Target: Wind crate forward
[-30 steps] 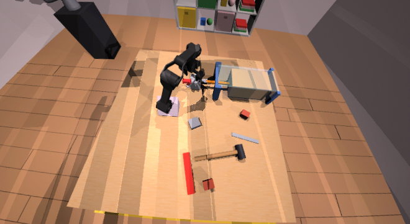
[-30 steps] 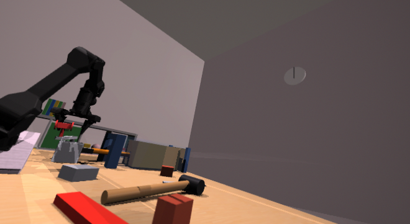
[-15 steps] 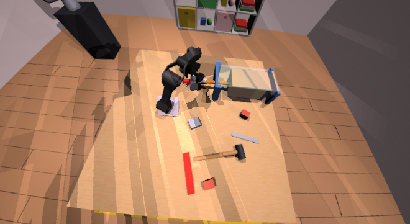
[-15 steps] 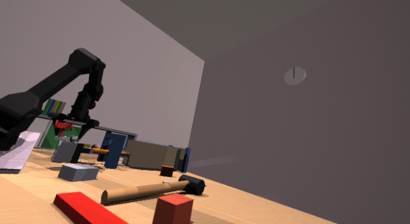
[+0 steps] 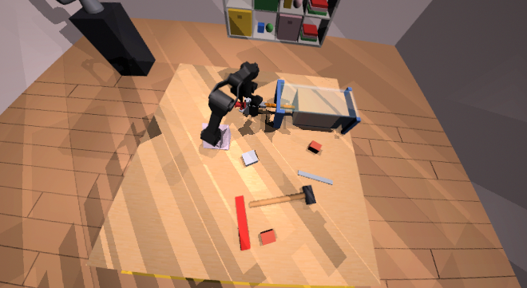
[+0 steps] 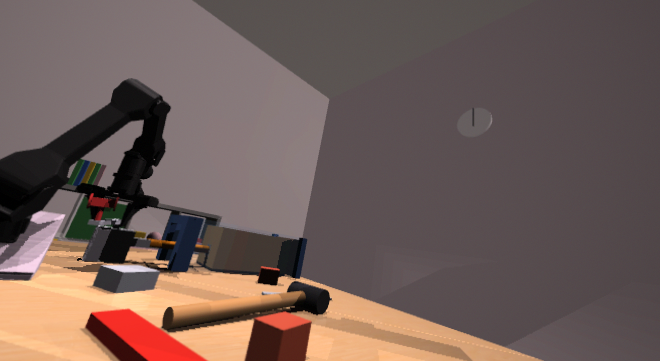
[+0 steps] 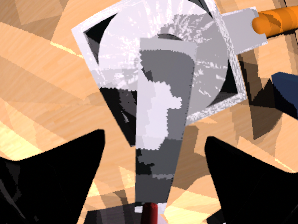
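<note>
The winch [image 6: 114, 245] [image 7: 117, 50] stands left of the cubby; the handle [image 5: 240, 104] [image 6: 102, 202] [image 7: 165, 115] is on its top, its flat arm reaching over the round top to a red grip. The key end is hidden. My gripper [image 5: 251, 106] [image 7: 156, 140] is low over the handle, fingers open and apart on either side of the arm and grip, without visible contact. An orange strap [image 5: 275, 105] [image 6: 162, 244] [image 7: 280, 22] runs through the blue mouth frame [image 5: 279, 88] [image 6: 185, 244] to the crate [image 5: 319, 100] [image 6: 240, 249]. The crate looks flat, its front a short gap behind the frame.
A grey block [image 5: 250, 158] [image 6: 127, 278], a mallet [image 5: 279, 199] [image 6: 235, 307], a red bar [image 5: 242, 222], a grey strip [image 5: 315, 177] and red blocks [image 5: 315, 147] [image 5: 267, 236] lie on the bench. The blue frame's post [image 7: 287, 87] stands close right of the gripper.
</note>
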Controlling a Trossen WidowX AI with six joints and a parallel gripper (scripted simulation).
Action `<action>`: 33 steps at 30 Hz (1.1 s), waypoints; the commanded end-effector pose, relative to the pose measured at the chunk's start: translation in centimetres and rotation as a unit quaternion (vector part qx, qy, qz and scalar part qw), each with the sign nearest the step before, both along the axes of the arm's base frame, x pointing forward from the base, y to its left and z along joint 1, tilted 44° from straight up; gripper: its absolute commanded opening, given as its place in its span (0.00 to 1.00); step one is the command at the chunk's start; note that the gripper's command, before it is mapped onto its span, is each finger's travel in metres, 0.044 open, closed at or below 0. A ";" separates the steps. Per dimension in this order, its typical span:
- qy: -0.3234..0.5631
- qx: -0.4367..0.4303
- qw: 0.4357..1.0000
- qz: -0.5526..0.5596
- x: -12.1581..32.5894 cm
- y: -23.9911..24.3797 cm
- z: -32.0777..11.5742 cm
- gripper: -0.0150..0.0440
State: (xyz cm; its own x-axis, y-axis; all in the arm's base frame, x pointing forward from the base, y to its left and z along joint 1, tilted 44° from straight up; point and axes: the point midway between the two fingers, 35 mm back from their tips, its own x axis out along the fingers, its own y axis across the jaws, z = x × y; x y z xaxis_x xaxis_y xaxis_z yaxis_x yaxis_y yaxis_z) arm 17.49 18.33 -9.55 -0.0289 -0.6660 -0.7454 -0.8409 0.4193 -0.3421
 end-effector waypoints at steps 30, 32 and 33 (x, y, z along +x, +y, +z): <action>0.016 -0.012 1.000 -0.014 0.3 0.3 0.1 0.25; 0.023 -0.017 0.999 -0.020 0.4 0.4 0.1 0.25; 0.026 -0.019 0.999 -0.023 0.5 0.4 0.1 0.25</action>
